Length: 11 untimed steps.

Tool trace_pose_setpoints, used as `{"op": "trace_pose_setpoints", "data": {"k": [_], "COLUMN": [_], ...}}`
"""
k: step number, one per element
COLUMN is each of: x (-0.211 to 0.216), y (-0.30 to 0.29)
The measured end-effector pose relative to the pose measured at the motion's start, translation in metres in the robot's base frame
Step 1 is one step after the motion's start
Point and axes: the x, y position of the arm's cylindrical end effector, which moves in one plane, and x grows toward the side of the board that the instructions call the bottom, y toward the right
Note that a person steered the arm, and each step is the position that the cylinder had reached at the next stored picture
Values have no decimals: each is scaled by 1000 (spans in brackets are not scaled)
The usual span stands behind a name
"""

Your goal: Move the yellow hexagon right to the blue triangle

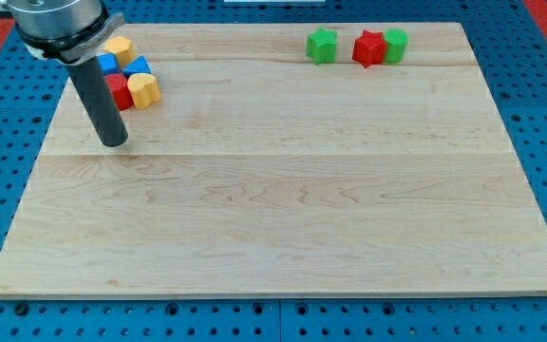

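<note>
Standing on the board [283, 199], the rod has no claw to open or close; its tip [114, 142] rests below and left of a cluster at the view's top left. There a yellow hexagon [118, 47] sits uppermost, two blue blocks [139, 66] below it, then a red block [120, 92] touching a yellow block [144, 90]. Their shapes are unclear. At top right: green star [322, 45], red star [368, 47], green block [396, 45].

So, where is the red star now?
The red star sits near the view's top right, on the wooden board, between the green star and green cylinder.
</note>
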Motion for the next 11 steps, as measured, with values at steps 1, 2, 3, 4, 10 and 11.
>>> {"op": "trace_pose_setpoints", "data": {"k": [1,2,3,4,10,11], "x": [2,-4,-14,-75,-141,-157], "y": [-32,-93,-106,-106,-43,-33]}}
